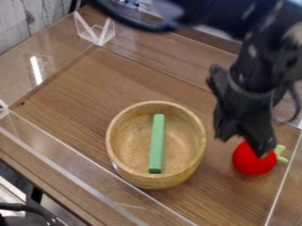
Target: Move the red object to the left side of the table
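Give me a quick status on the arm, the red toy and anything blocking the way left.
Tool partly open, just above red object; hold unclear. Red object at table's right edge. Wooden bowl with green stick sits leftward, in the path.

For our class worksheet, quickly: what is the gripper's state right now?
Gripper: partly open, directly above the red object; whether it actually holds it cannot be told from this view.

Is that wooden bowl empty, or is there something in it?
Not empty. The wooden bowl holds a green stick lying flat inside it. The red object lies outside, on the table beside the bowl.
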Robot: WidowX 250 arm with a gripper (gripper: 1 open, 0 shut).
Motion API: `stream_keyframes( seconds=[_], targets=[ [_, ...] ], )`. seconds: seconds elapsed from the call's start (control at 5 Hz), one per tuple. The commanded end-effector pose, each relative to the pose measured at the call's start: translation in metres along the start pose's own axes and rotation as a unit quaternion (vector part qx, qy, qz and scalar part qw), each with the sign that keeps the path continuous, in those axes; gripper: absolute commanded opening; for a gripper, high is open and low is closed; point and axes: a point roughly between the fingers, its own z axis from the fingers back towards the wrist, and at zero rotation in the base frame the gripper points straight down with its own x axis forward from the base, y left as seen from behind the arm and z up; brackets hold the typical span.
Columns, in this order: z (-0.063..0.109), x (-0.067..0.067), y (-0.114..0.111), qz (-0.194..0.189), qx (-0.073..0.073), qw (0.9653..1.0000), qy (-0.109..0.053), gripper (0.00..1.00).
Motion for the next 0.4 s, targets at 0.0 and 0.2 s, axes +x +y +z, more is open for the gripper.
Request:
stream_keyframes(
  seconds=[0.0, 0.2],
  targets=[
    [0.025, 0.009, 0.022, 0.040, 0.017, 0.9987, -0.026, 0.00],
    [0.011, 0.009, 0.013, 0.055, 0.019, 0.9981, -0.021, 1.00]
  ],
)
